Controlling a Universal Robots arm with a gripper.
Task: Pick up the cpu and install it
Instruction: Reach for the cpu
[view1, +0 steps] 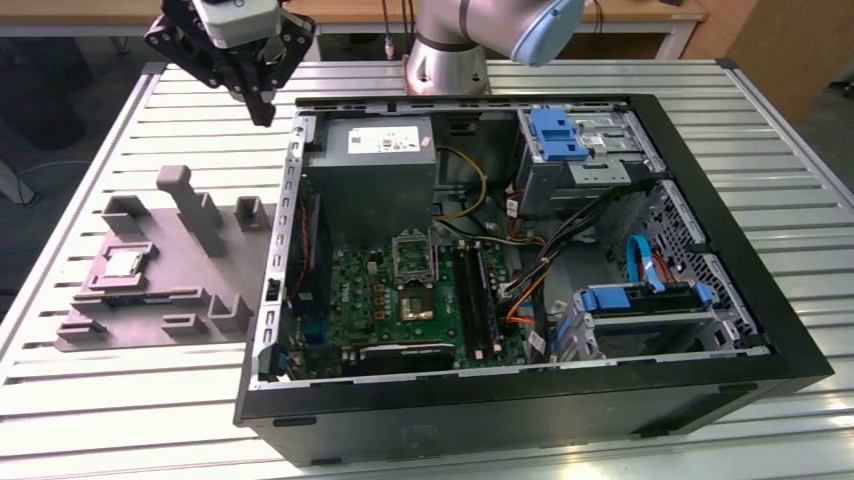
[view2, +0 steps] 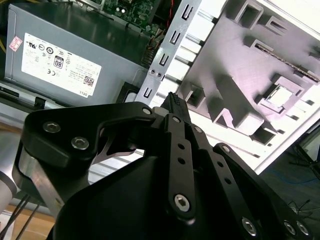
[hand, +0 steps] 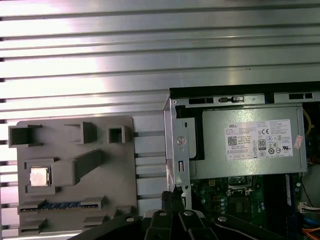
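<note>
Slatted table (view1: 134, 400), cpu (view1: 124, 262) in grey tray (view1: 174, 275), well apart from closed fingers (view1: 262, 104)

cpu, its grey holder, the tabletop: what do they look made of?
The cpu: metal top, silvery, catches the light brightly. The holder: probably plastic, matte uniform grey, with blocky moulded or printed shapes. The tabletop: likely aluminium, pale brushed-looking slats with grooves between.

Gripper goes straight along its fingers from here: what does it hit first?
The gripper points down at the slatted metal table, in the strip between the grey plastic fixture tray and the open black computer case's metal side wall. Depth is unclear; it may clip that wall's rim first.
</note>
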